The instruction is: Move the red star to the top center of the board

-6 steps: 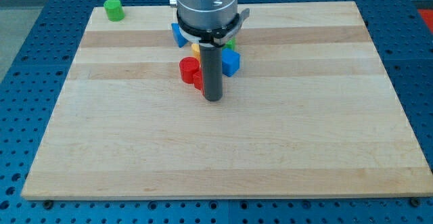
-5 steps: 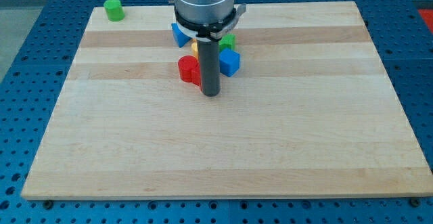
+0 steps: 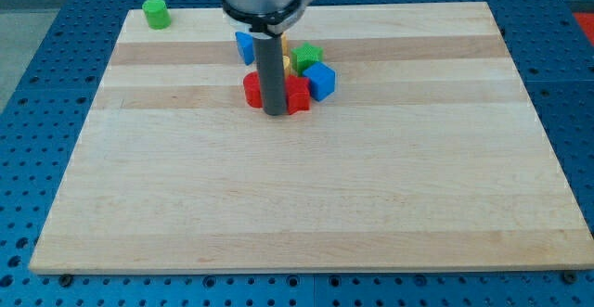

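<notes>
Currently my tip [image 3: 275, 113], a bare rod end effector gripping nothing, sits between red star [image 3: 297, 95] and red cylinder [image 3: 251, 90] near tabletop [image 3: 418, 177] centre; pushing toward 12 o'clock risks jamming against the yellow pieces.

Red star [image 3: 297, 95] sits flat on the worktop [image 3: 306, 196], upper middle of the board, a little below the top edge. Only its right part shows, bright red and lumpy-edged; the dark rod stands in front and hides its left side. It's bunched in a tight cluster, and whether it touches the blocks beside it can't be made out.
</notes>
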You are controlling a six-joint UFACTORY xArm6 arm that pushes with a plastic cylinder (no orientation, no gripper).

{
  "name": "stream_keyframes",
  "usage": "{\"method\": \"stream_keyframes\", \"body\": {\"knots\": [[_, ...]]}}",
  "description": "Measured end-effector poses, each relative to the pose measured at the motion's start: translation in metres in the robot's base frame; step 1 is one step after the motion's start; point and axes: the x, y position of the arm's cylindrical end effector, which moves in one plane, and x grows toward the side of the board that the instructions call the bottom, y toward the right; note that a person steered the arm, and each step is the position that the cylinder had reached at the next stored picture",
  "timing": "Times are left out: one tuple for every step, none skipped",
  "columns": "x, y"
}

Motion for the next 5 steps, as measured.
{"method": "stream_keyframes", "body": {"knots": [[-0.002,0.022],[-0.016,0.035],[-0.021,0.055],[-0.023,0.079],[-0.037,0.084]]}}
